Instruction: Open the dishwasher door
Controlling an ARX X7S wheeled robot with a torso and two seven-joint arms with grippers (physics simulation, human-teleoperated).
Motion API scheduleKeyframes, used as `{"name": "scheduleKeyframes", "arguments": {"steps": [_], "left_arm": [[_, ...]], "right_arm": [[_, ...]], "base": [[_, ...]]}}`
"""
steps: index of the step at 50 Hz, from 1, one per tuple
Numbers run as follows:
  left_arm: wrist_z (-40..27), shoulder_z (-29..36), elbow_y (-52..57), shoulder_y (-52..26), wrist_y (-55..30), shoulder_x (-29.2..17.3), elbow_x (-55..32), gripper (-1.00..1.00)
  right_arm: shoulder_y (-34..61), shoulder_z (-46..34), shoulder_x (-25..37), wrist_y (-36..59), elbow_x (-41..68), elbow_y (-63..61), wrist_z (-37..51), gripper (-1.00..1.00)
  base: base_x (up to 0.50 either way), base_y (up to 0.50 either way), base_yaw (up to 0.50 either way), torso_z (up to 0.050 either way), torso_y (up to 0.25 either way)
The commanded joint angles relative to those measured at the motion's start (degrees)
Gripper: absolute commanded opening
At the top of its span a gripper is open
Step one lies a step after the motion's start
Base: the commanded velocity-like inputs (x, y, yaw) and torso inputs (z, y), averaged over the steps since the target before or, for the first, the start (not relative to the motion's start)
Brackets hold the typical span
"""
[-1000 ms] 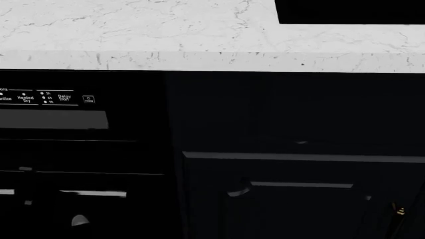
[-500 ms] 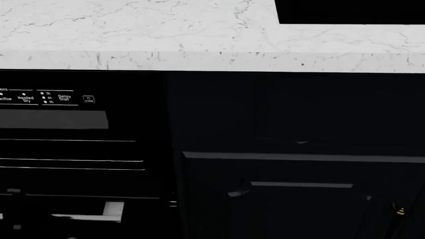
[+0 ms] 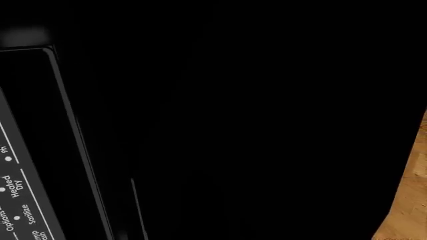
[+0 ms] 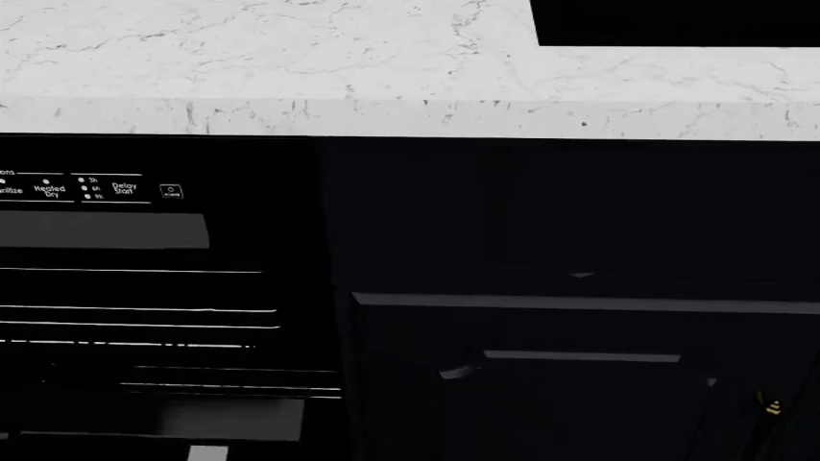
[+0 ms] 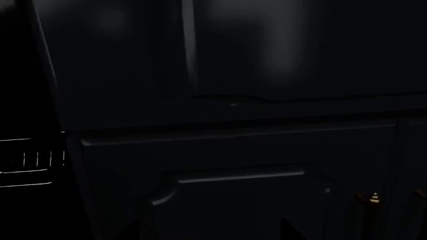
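The dishwasher door (image 4: 154, 288) is the glossy black front at the left of the head view. It has white control labels (image 4: 90, 188) and a grey recessed strip (image 4: 115, 230) along its top. Below the strip run several thin bright horizontal lines (image 4: 141, 309), and a grey panel (image 4: 230, 418) shows near the bottom edge. The left wrist view sits close to the labels (image 3: 17, 200); the rest of it is black, and my left gripper's fingers cannot be made out there. My right gripper (image 5: 210, 232) is open, facing a navy cabinet door (image 5: 233, 200).
A white marble countertop (image 4: 321, 67) runs across the top, with a black cooktop (image 4: 679, 24) set in at the right. Navy panelled cabinets (image 4: 577, 384) stand right of the dishwasher. Wooden floor (image 3: 410, 200) shows at one edge of the left wrist view.
More thin bright lines have appeared below the grey strip. The silver bar and the pale piece by it have dropped toward the bottom edge. The labels and cabinets have stayed put.
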Motion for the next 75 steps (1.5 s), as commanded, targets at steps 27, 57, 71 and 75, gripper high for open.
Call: {"name": "scheduleKeyframes", "arguments": {"steps": [27, 57, 71, 75], "left_arm": [[-11.63, -0.61, 8.7, 16.28, -3.53, -0.41, -7.5, -1.0], [-19.68, -0.6, 8.06, 28.32, -1.86, 0.58, -8.54, -1.0], [-20.16, 0.79, 10.5, 30.76, -4.35, 1.04, -8.36, -1.0], [-20.41, 1.56, 9.29, 31.77, -3.41, 1.59, -8.4, -1.0]], "right_arm": [[0.24, -0.89, 0.35, 0.4, 0.29, -0.39, 0.47, 1.0], [0.44, -1.82, 0.34, -0.16, -0.05, 0.37, 0.66, 1.0], [0.61, -2.0, 0.34, -0.55, 0.21, 0.99, 0.59, 1.0], [0.57, -2.16, 0.37, -0.59, 0.13, 1.0, 0.62, 1.0]], "base": [[0.0, 0.0, 0.0, 0.0, 0.0], [0.0, 0.0, 0.0, -0.001, 0.0], [0.0, 0.0, -0.01, -0.001, 0.0], [0.0, 0.0, -0.01, -0.003, 0.0]]}}
